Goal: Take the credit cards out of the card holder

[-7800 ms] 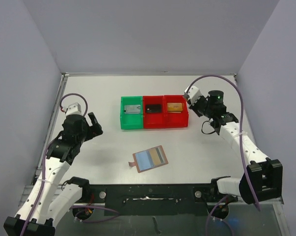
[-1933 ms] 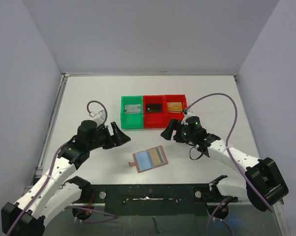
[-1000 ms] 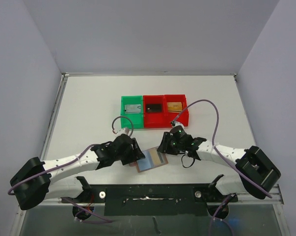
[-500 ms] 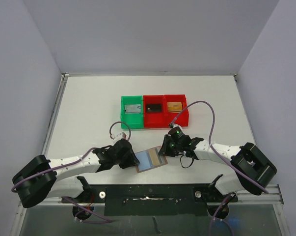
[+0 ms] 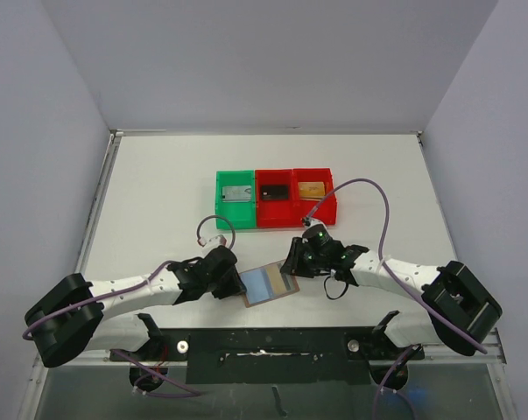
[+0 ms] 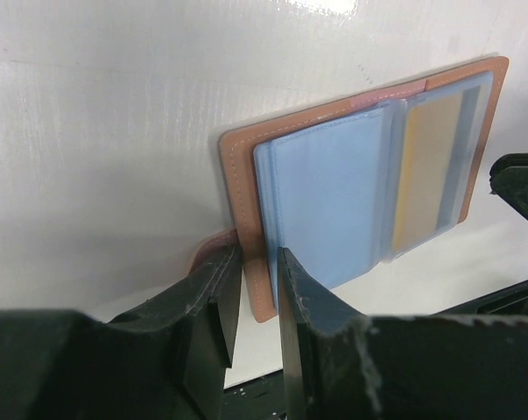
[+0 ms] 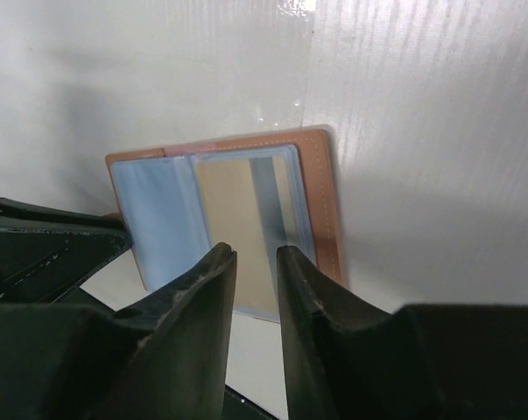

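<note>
Both arms have closed in on the open card holder (image 5: 268, 284), lower centre of the top view: left gripper (image 6: 256, 262) pinches its left edge, right gripper (image 7: 255, 258) is opening slightly over the tan card (image 7: 233, 219), so extraction can begin.

We see the card holder (image 7: 320, 201) open on the white table (image 7: 421, 105), a tan card (image 7: 233, 219) in its clear sleeve. The right gripper (image 7: 256, 255) has its fingers close together at the sleeve's near edge; the dark shape at left is perhaps the left gripper (image 7: 45, 249)
</note>
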Robot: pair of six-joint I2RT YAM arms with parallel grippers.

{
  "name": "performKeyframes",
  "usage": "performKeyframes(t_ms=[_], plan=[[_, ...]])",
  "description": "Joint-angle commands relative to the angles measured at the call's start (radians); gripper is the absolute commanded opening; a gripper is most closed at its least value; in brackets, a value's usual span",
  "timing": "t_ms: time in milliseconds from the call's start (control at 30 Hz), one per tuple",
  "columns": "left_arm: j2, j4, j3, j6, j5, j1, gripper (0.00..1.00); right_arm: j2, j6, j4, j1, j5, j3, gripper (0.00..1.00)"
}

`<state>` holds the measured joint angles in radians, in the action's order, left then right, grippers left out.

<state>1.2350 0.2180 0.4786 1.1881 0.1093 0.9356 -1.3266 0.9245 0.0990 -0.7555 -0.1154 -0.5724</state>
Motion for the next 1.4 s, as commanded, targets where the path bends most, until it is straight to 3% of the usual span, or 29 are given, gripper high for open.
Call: performKeyframes(t_ms=[0, 133, 467, 800, 1133, 1367], plan=[[0.000, 0.019, 0.046, -0.028, 0.037, 0.005, 0.23, 0.018, 0.003, 0.041, -0.007, 0.065, -0.041, 0.33], [0.000, 0.013, 0.042, -0.036, 0.029, 0.005, 0.23, -0.011, -0.013, 0.050, -0.008, 0.063, -0.043, 0.34], [0.019, -0.008, 0.045, -0.058, 0.001, 0.005, 0.23, -0.096, -0.024, 0.006, -0.015, 0.000, -0.058, 0.24], [0.023, -0.010, 0.043, -0.063, -0.004, 0.005, 0.23, -0.024, -0.050, 0.000, -0.023, -0.005, -0.064, 0.00], [0.026, 0.000, 0.058, -0.070, -0.002, 0.005, 0.23, 0.027, -0.055, 0.031, -0.025, -0.005, -0.084, 0.00], [0.021, -0.002, 0.069, -0.082, 0.000, 0.005, 0.23, 0.049, -0.059, -0.040, -0.033, -0.108, -0.091, 0.00]])
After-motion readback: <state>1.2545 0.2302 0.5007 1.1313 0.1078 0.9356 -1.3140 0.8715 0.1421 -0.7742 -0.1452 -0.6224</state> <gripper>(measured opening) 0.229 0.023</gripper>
